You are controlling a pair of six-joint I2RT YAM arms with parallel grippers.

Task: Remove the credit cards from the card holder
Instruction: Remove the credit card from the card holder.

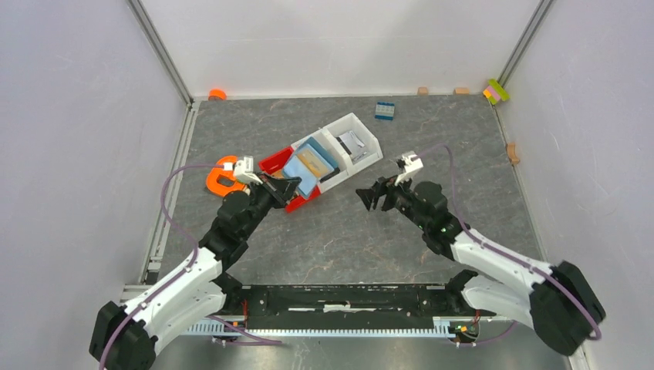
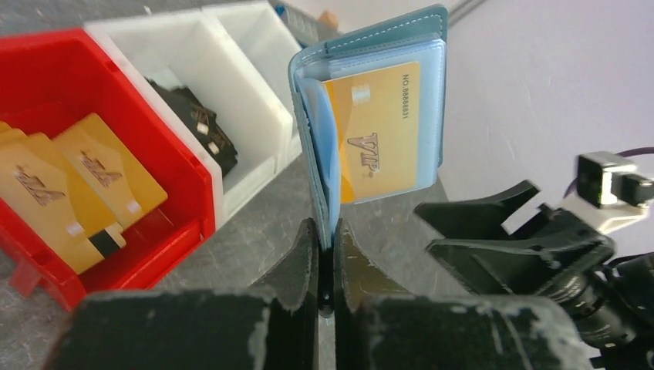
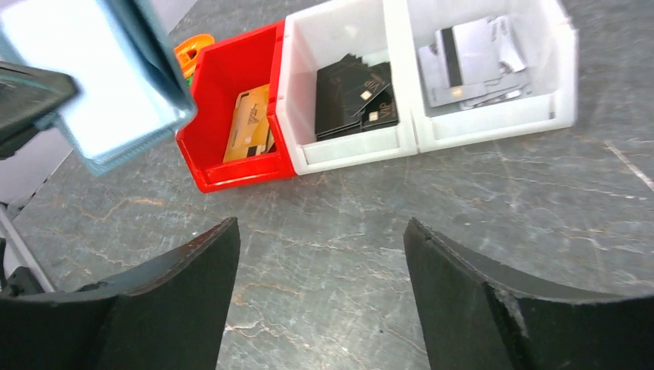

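Left gripper (image 2: 325, 235) clamps the card holder (image 2: 370, 58) near the red bin (image 2: 46, 85) — right gripper (image 3: 320, 231), jaws apart, farther right.

Red bin (image 3: 239, 173) beside white bins (image 3: 355, 154); blue brick (image 1: 384, 110)

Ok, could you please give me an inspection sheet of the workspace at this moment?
Surface: grey marbled table.
Job's things: card holder raised and open, one gold card in its sleeve; more gold cards in the red bin.
Clutter: white bins with black cards and silver cards; orange ring; blue brick; wooden block.
Tools: left tool shut on the card holder; right tool open, empty.
Cables: a purple cable loops at each arm.
Surroundings: white walls, metal frame.
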